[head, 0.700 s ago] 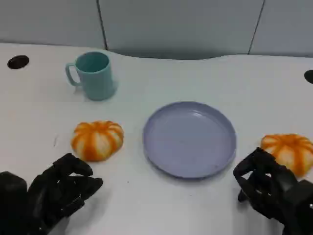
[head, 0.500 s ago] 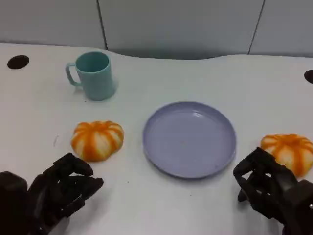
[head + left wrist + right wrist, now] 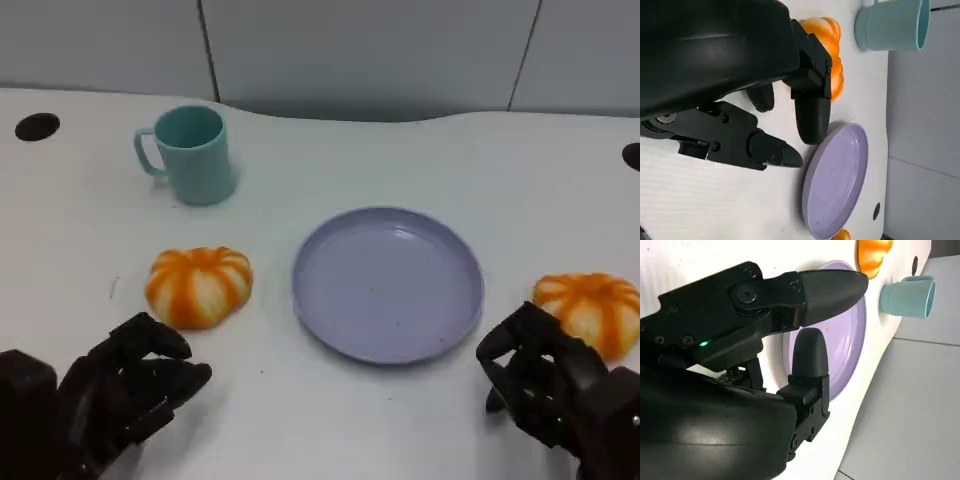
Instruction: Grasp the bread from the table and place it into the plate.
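Both hands, left hand [image 3: 125, 385] and right hand [image 3: 545, 385], hold nothing, fingers apparently loosely spread; bread [image 3: 199, 286] lies beside plate [image 3: 388, 284].

The black many-fingered left hand [image 3: 125, 385] sits at seven o'clock, empty, fingers apart; the black right hand [image 3: 540, 375] likewise at five o'clock.

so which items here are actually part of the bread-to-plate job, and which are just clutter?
Job:
left bread
right bread
purple plate
left hand, open
right hand, open

Clutter:
teal mug
table holes
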{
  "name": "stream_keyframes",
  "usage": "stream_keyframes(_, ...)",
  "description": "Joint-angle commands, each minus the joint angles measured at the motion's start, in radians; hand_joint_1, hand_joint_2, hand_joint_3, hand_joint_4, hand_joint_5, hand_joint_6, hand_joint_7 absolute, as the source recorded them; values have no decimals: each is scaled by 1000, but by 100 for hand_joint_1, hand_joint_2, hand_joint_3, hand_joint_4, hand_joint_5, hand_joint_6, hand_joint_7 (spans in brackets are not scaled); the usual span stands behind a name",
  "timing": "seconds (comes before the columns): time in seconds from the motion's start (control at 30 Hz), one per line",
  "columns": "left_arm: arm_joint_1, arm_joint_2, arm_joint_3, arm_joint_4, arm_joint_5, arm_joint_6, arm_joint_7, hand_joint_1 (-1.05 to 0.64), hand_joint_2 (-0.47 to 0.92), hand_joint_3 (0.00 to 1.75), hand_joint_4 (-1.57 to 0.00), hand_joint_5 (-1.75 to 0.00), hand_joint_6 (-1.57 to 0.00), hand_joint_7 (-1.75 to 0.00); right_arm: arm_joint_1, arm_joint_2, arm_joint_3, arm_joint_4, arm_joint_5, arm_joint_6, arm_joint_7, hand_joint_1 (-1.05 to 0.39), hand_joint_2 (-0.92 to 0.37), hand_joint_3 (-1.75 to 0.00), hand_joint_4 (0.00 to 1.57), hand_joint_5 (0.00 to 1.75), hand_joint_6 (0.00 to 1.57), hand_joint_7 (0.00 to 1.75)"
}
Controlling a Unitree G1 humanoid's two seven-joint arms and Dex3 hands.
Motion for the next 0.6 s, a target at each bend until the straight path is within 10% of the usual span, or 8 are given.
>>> stream_keyframes(0.03,12,30,-11,-17,51,-71,15,-21,92,4,-61,-175,-43,-175,-2,-10,-3,1,-12,-13,-12,-25,-92,-33,59,175,40,175)
stream_keyframes(0.27,-8,70,-55,-66,240,-305,106,-20,92,4,-63,-175,-40,-175,-14,7,-3,29,-10,-30,-23,-26,-91,-33,59,175,40,175)
stream_keyframes(0.47,-121,239,-139,-75,741,-494,407,-26,90,3,-44,-175,-31,-171,-23,24,1,31,-10,-11,-22,-25,-92,-33,59,175,38,175)
stream_keyframes(0.6,-197,336,-203,-91,945,-427,461,-42,90,1,-28,-160,-33,-128,-19,30,3,21,-10,0,-19,-26,-92,-33,59,175,37,175)
